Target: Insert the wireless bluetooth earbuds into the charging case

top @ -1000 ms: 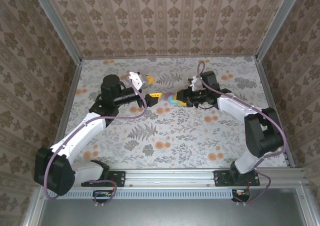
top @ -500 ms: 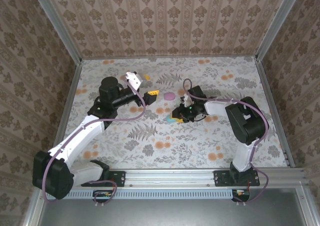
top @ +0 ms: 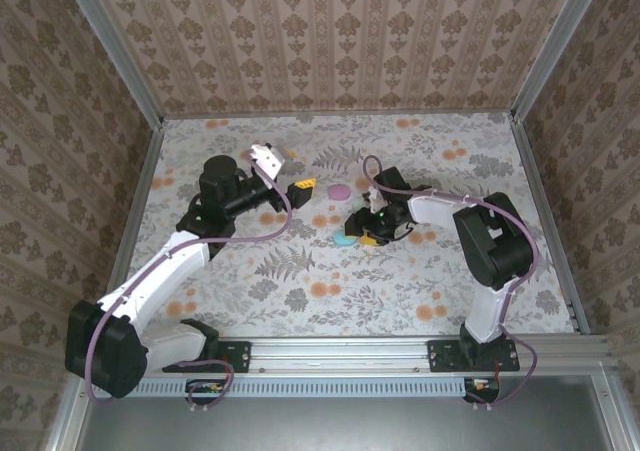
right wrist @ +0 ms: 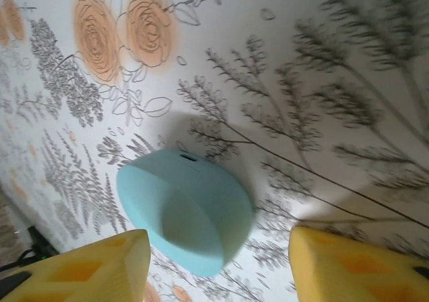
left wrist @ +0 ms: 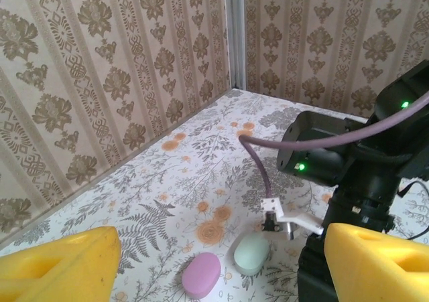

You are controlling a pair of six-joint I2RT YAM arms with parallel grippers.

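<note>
While left fingers (left wrist: 60, 265) gape empty, right fingers (right wrist: 80, 265) stand apart by the teal case (right wrist: 184, 218).

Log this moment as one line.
left gripper open, empty | right gripper open over teal case | pink case apart on table

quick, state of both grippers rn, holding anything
Left gripper: open, holding nothing.
Right gripper: open, fingers either side of the teal case, not clamped on it.
</note>
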